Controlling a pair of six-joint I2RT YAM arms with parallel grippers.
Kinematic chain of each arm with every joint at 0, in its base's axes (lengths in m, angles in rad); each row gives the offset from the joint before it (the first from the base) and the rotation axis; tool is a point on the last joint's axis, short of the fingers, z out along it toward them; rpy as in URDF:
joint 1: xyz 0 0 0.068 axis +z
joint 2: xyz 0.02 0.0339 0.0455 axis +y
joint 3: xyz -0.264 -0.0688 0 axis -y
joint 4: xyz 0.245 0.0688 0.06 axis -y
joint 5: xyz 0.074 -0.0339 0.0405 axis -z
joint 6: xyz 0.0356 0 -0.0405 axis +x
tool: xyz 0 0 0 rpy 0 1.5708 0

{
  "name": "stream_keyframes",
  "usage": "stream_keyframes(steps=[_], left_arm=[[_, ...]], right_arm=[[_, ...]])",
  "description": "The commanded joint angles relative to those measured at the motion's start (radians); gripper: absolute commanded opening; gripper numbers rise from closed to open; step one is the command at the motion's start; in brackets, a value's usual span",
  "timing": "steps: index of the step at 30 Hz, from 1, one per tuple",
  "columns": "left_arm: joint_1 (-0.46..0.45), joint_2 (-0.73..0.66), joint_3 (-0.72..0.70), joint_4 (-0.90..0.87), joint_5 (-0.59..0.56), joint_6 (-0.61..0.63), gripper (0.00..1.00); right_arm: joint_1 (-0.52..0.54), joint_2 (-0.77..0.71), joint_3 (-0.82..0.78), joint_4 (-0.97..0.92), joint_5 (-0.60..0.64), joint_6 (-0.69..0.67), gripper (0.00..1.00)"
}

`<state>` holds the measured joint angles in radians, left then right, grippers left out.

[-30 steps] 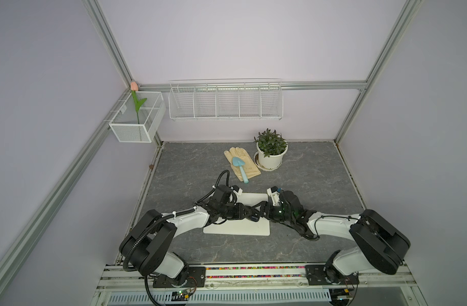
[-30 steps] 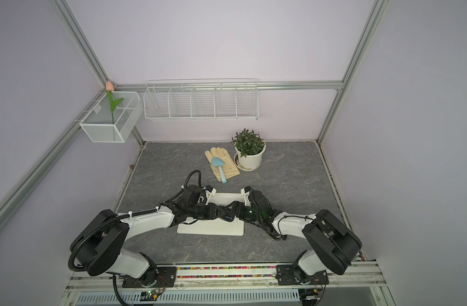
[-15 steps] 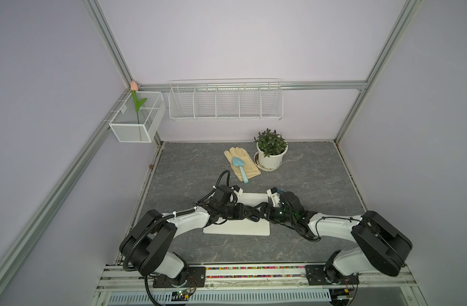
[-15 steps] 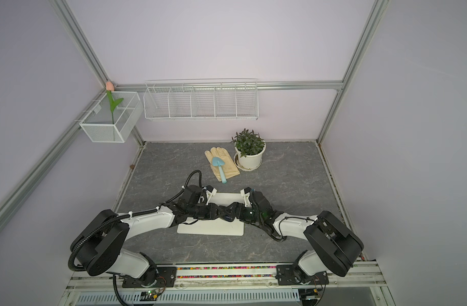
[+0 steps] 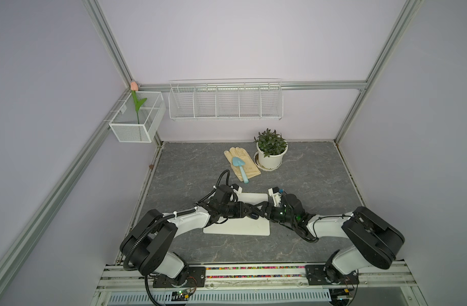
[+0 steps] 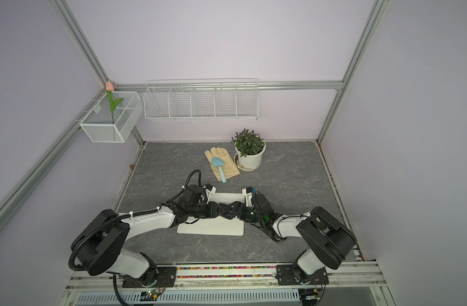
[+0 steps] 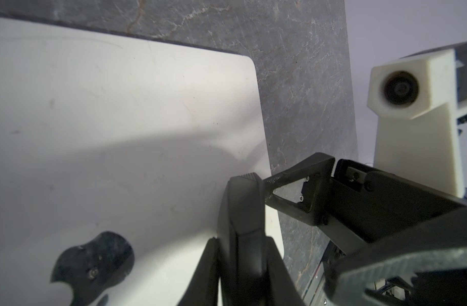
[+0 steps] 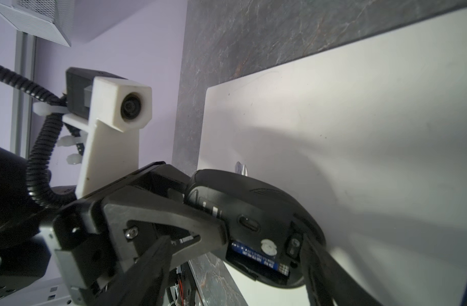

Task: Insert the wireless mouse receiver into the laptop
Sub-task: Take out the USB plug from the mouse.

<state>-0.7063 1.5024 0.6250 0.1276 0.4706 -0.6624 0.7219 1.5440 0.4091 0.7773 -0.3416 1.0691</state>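
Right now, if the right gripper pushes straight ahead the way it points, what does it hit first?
The wireless mouse, which the left gripper holds over the laptop. The right gripper straddles it, so contact looks immediate; depth is hard to judge.

Left arm (image 5: 190, 224) low, left tool (image 7: 240, 246) clamped, right arm (image 5: 330, 227) low, right tool (image 8: 237, 238) spread wide

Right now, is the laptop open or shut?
Shut. The laptop lies flat on the table, lid down, with its apple logo facing up.

Mouse (image 8: 256, 212) over laptop (image 5: 243, 229), trowel (image 5: 239, 163) on glove (image 5: 251, 167), pot (image 5: 270, 160) beside
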Motion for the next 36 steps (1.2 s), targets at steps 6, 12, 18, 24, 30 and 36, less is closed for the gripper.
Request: stream_keyframes(steps=[6,12,18,24,30,36], left_arm=[[-0.056,0.092,-0.037,-0.010,0.005,0.014,0.00],[-0.055,0.109,-0.045,-0.001,-0.019,0.010,0.00],[-0.057,0.116,-0.046,-0.001,-0.028,0.012,0.00],[-0.056,0.123,-0.048,0.000,-0.028,0.009,0.00],[-0.056,0.135,-0.046,0.021,0.028,0.004,0.00],[-0.094,0.122,-0.057,0.053,0.131,-0.017,0.00]], right_arm=[[0.042,0.005,-0.010,0.198,-0.108,0.113,0.70],[0.039,-0.107,-0.011,0.059,-0.093,0.060,0.66],[0.020,-0.261,-0.024,-0.156,-0.052,-0.025,0.66],[-0.025,-0.382,-0.062,-0.256,-0.028,-0.050,0.66],[-0.063,-0.505,-0.066,-0.413,0.005,-0.095,0.67],[-0.132,-0.684,-0.039,-0.738,0.126,-0.140,0.72]])
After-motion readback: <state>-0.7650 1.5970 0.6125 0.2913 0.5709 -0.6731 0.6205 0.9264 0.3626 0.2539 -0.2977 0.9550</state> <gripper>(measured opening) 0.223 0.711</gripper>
